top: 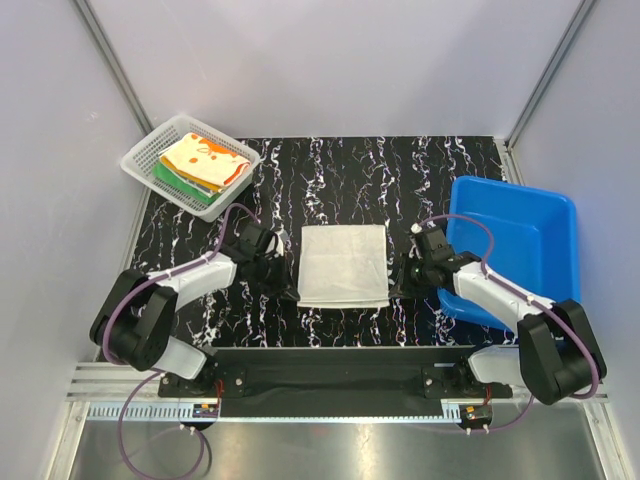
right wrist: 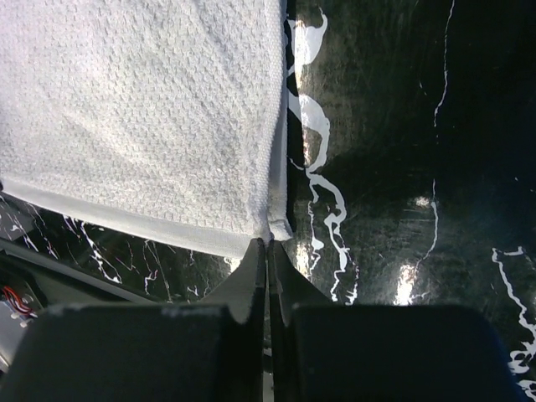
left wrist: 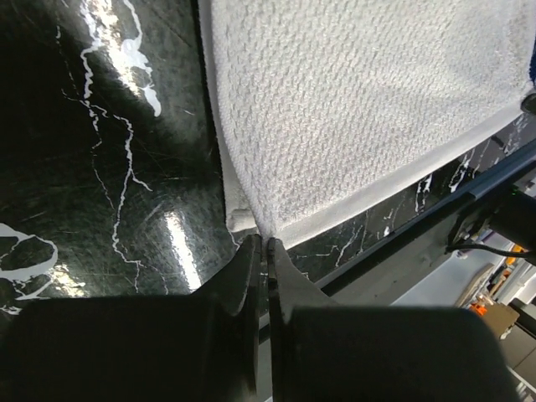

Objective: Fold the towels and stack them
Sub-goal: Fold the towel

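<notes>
A white waffle-weave towel [top: 343, 265] lies flat as a folded rectangle in the middle of the black marbled table. My left gripper [top: 291, 291] is shut on its near left corner. In the left wrist view the towel [left wrist: 360, 100] runs in between the closed tips of the left gripper [left wrist: 266, 243]. My right gripper [top: 397, 285] is shut on the near right corner. The right wrist view has the towel [right wrist: 142, 109] ending at the pinched tips of the right gripper [right wrist: 268, 243]. Folded towels [top: 205, 160] in orange, yellow and green are stacked in the basket.
The white mesh basket [top: 140, 160] stands at the far left corner of the table. A blue plastic tub [top: 520, 215] sits at the right, just behind my right arm. A black rail [top: 340, 360] runs along the near edge of the table.
</notes>
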`<state>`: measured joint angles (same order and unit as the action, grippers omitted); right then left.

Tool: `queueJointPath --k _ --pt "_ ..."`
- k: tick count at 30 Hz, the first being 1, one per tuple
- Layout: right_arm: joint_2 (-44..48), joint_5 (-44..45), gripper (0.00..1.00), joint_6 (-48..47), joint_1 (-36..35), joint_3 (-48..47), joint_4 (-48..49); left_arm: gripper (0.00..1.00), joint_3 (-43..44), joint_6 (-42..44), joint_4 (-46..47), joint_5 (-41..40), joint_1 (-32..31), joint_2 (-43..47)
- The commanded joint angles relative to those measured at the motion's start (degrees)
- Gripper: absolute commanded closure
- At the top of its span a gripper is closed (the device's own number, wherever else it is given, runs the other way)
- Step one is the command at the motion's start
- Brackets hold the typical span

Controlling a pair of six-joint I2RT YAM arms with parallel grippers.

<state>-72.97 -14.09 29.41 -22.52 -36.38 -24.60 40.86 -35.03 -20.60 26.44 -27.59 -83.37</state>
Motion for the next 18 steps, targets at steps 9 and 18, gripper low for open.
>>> queueJointPath --k 9,18 --pt "0.27 2.31 0.87 1.53 -0.68 0.26 0.7 0.84 -1.66 1.71 0.31 -5.08 -1.32 1.1" --pt "5.12 0.47 0.69 2.32 -0.77 -3.6 -4.23 0.76 6.93 5.05 -7.6 -6.92 -1.5 1.02"
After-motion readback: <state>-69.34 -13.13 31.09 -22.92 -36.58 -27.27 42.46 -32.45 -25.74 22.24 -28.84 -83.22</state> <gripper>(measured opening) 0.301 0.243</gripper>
